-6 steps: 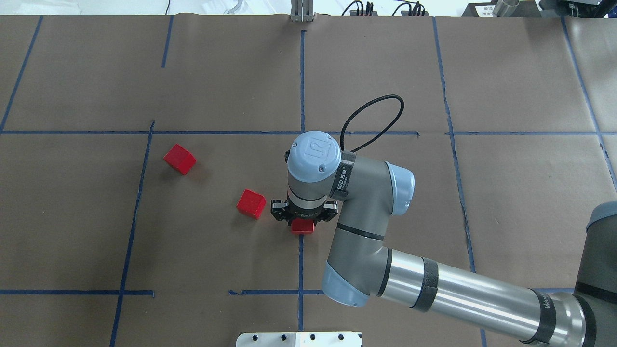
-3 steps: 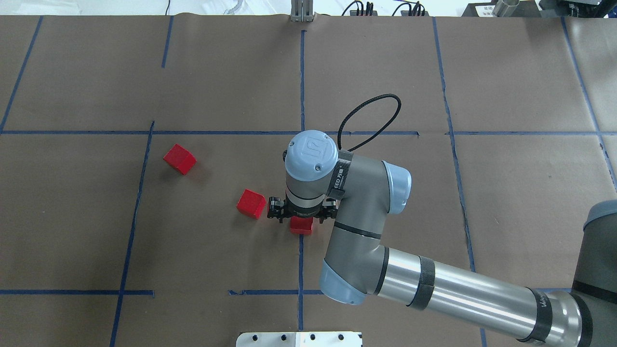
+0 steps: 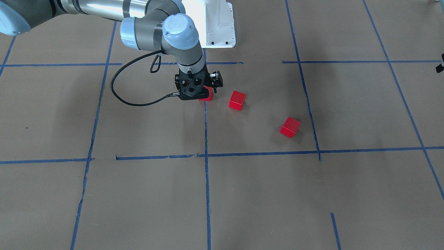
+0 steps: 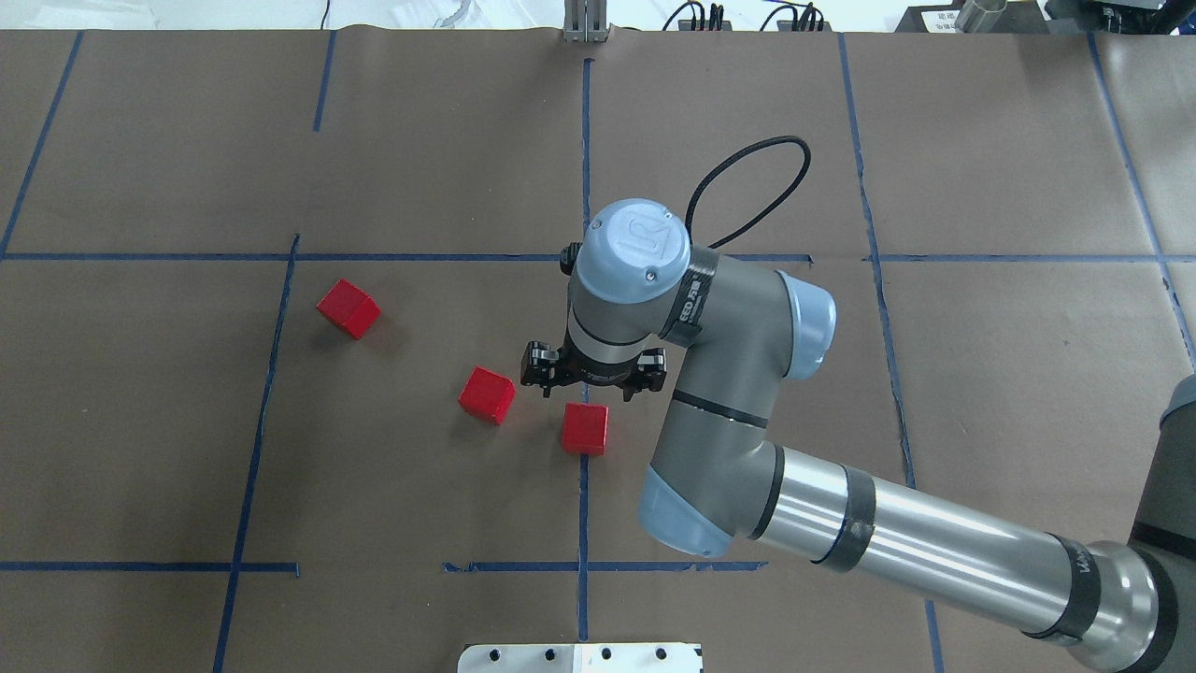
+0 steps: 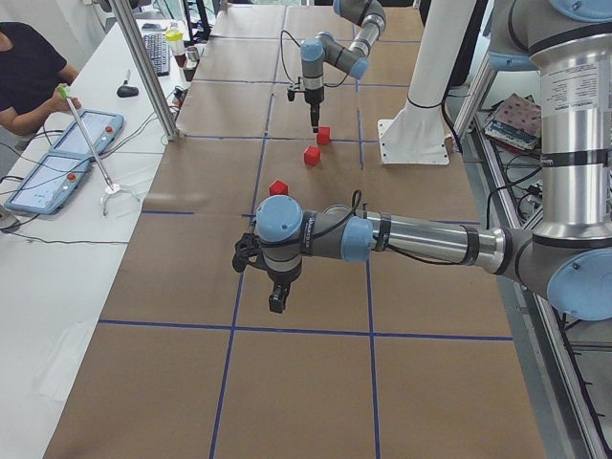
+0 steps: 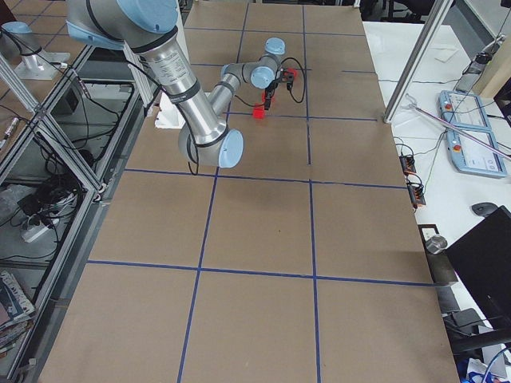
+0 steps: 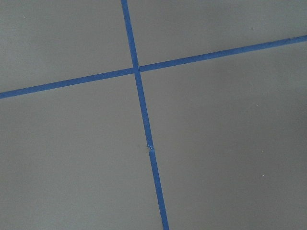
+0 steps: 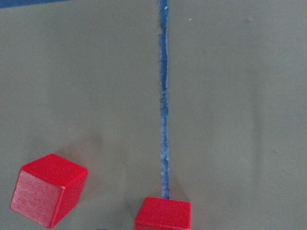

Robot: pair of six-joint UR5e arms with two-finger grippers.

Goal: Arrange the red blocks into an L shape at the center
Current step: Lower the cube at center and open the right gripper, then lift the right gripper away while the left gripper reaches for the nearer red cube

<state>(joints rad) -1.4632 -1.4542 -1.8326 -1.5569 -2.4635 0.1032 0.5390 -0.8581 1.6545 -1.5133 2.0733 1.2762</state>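
Observation:
Three red blocks lie on the brown paper. One (image 4: 585,428) sits on the middle blue tape line (image 4: 586,168); it is half hidden behind the gripper in the front view (image 3: 207,94). A second (image 4: 487,394) lies just left of it, apart and turned at an angle. The third (image 4: 348,307) is farther left. My right gripper (image 4: 594,383) hangs open and empty above and just beyond the block on the line. Its wrist view shows that block (image 8: 163,214) and the second one (image 8: 48,189). My left gripper (image 5: 275,304) hangs over bare paper far from the blocks; it is empty, but I cannot tell whether it is open or closed.
The white robot base (image 4: 579,657) is at the near edge. A black cable loop (image 4: 747,178) arcs beyond the right wrist. A metal post (image 4: 584,23) stands at the far edge. An operators' table with tablets (image 5: 67,163) runs along the far side.
My right gripper has let go of the block on the tape line, risen and drawn back toward the far side. That block now stands in full view. The other two blocks have not moved.

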